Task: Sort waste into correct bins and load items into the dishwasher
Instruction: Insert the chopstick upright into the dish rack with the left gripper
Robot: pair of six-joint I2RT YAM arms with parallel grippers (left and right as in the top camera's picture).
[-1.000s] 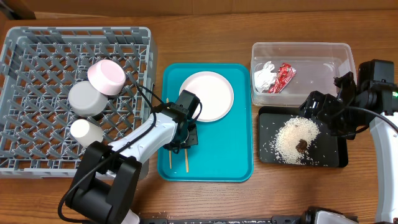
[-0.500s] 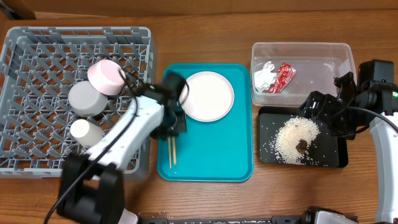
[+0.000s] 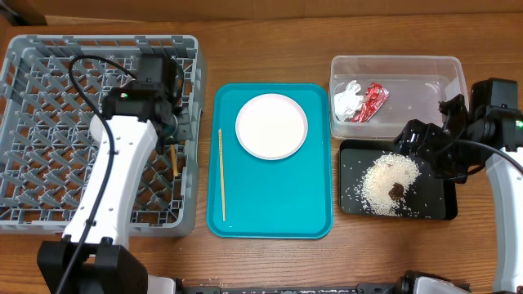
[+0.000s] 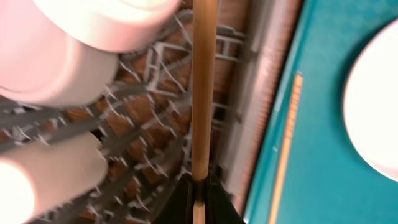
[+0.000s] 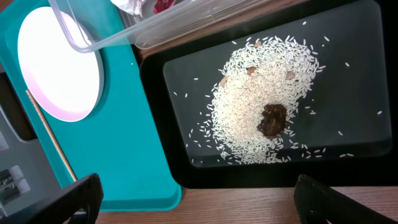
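My left gripper [image 3: 174,137] [image 4: 200,194] is shut on a wooden chopstick [image 4: 200,93] and holds it over the right side of the grey dish rack [image 3: 49,90]. The second chopstick [image 3: 221,175] lies on the teal tray beside the white plate [image 3: 271,125]. Blurred pale dishes [image 4: 56,62] stand in the rack in the left wrist view; the arm hides them overhead. The clear tub [image 3: 425,69] holds the white tissue [image 3: 346,102] and the red wrapper [image 3: 373,102]. The black tray [image 3: 437,208] holds rice [image 5: 261,93] with a brown lump [image 5: 272,119]. My right gripper [image 3: 431,155] [image 5: 200,200] is open above the black tray.
The teal serving tray [image 3: 278,216] lies between the rack and the bins. The clear tub's corner overhangs the tray's edge in the right wrist view [image 5: 81,37]. Bare wooden table [image 3: 270,261] runs along the front.
My left gripper has lifted one chopstick off the teal tray and swung left over the rack. The other chopstick has stayed in place on the tray. The right arm has not moved.
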